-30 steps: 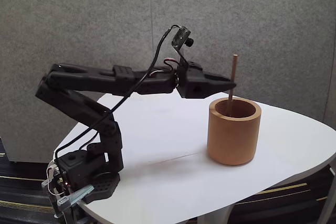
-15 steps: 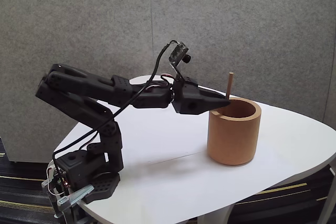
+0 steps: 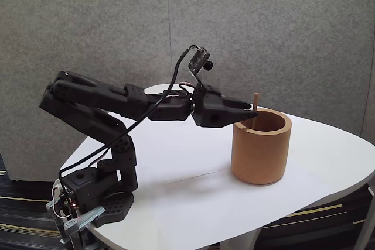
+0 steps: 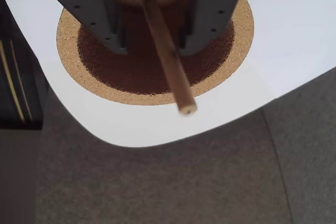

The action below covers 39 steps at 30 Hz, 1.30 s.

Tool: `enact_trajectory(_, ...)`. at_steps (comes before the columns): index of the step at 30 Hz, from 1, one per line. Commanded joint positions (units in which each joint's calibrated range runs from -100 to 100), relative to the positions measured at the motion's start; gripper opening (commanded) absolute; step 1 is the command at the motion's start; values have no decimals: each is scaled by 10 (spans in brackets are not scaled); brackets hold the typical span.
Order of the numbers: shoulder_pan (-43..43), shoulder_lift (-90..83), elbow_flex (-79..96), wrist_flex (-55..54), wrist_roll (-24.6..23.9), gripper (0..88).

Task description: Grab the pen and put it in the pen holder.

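- Now the gripper is opening around the upright pen for a straight drop.
- Pen's lower part is already inside the pen holder, release under way.

My pen, a thin tan wooden stick, stands nearly upright inside my pen holder, only its tip poking above the rim. The holder, a thick-walled terracotta-brown cup, sits upright on the white table, near the right edge in the fixed view.
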State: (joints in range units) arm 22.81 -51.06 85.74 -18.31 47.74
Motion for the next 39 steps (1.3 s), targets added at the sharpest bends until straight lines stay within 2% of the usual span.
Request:
enact_trajectory(1,-1,-6,-11,-8,0,178)
enact_trajectory(10,1,-7,-59,-8,-1,178)
enact_trajectory(21,-14,-6,-270,-6,-2,178)
enact_trajectory(24,-27,-6,-348,47,-2,177)
enact_trajectory(27,-45,-7,-448,168,-3,175)
enact_trajectory(31,-74,-13,-534,325,-61,174)
enact_trajectory(39,-137,-50,-541,510,-244,173)
